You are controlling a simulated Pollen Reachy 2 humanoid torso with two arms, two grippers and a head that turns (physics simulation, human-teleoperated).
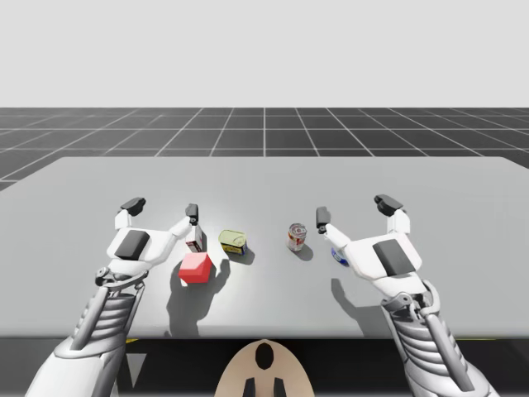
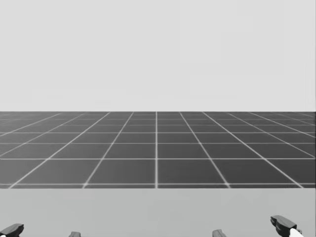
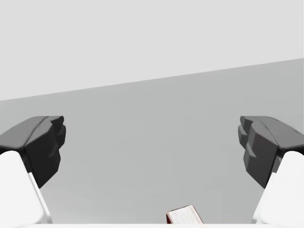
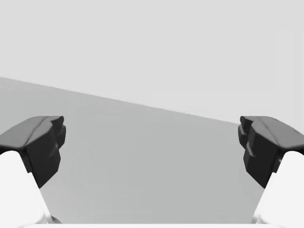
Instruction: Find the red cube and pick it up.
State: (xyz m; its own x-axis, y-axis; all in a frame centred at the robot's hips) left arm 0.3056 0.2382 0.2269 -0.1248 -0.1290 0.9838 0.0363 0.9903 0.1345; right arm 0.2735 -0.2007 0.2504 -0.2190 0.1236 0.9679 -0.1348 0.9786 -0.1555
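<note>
The cube (image 1: 195, 268) is plain red and sits on the table (image 1: 463, 207) beside the left arm. The left pincer (image 1: 162, 207) and right pincer (image 1: 355, 209) are spread.

2 white arms (image 1: 364, 252) (ribbed grey forearms (image 1: 103, 318)) carry black-tipped grippers (image 1: 162, 207) (image 1: 355, 208).

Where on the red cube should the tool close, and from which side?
Likely from above, with the open left tool closing on the left and right faces of the red cube: its top is clear, its sides are flat, and a small upright box stands close behind it.
</note>
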